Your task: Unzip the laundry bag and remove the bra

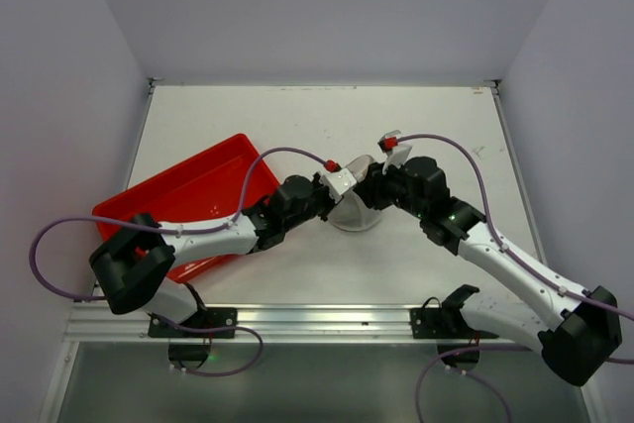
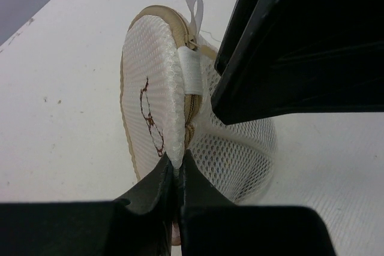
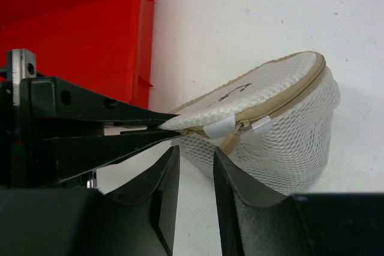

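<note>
From above, found the laundry bag (image 1: 355, 217) at the middle of the surface (image 1: 436, 121), a little right of the red tray (image 1: 188, 195), with both arms meeting over it: left gripper (image 1: 345, 197) on its left side, right gripper (image 1: 369, 197) on its right. Could not judge either grip from that height. From the left wrist, saw the left gripper clenched on the edge of the bag's round lid (image 2: 147, 100), mesh pinched between the fingertips, with the zipper running up the rim past a white tab (image 2: 191, 76). Saw the right gripper's dark finger close beside the bag's body, contact unclear. Made out no bra through the mesh. From the right wrist, saw the right gripper parted, nothing yet pinched, with the tan zipper pull (image 3: 231, 142) hanging just above and between its tips. Judged the step in hand as catching that pull. To do it well: should centre the tips on the pull alone, not on mesh or tab, close firmly, then draw along the curve of the rim away from the left gripper's pinch, using that pinch as a taut anchor so as not to drag the whole bag.
</note>
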Controlling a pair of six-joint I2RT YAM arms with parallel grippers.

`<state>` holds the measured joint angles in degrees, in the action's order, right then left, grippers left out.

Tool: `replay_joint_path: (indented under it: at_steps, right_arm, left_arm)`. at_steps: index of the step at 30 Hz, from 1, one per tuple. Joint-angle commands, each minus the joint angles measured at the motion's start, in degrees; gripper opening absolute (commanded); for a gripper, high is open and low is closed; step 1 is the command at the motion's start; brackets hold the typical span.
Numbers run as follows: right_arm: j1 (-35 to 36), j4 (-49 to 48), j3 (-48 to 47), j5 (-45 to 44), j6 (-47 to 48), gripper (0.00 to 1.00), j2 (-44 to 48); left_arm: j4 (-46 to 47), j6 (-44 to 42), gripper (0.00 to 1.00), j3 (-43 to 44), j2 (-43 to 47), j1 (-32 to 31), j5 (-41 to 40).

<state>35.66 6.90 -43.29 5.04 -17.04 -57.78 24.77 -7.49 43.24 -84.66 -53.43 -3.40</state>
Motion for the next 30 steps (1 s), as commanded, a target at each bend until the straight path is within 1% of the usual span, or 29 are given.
replay_joint_path:
  at_steps: [1, 2, 5, 13, 18, 25, 30]
  right_arm:
    - [1.4, 0.8, -3.0, -5.0, 1.8, 0.31, -0.6]
    - [1.6, 0.9, -3.1, -6.9, 2.2, 0.31, -0.5]
    - [2.2, 1.7, -3.5, -8.5, 2.5, 0.31, -0.2]
    - [2.5, 2.3, -3.7, -9.4, 2.4, 0.29, 1.3]
    - [2.6, 3.9, -6.1, -10.3, 1.7, 0.29, 1.6]
    - [2.6, 5.3, -8.0, -11.6, 2.4, 0.29, -0.7]
    - [2.5, 5.1, -7.8, -12.4, 2.5, 0.29, -2.2]
  left_arm:
    - [3.2, 0.9, 0.00, -0.3, 2.5, -0.2, 0.2]
    - [3.1, 0.8, 0.00, -0.3, 2.5, -0.2, 0.2]
    - [3.2, 0.9, 0.00, -0.2, 2.5, -0.2, 0.1]
    - [2.9, 0.9, 0.00, -0.2, 2.4, -0.2, -0.3]
    - [2.9, 1.0, 0.00, -0.1, 2.6, -0.2, -0.5]
    - [2.7, 1.1, 0.00, -0.1, 2.6, -0.2, -0.3]
    - [2.7, 1.0, 0.00, -0.1, 2.8, -0.2, -0.2]
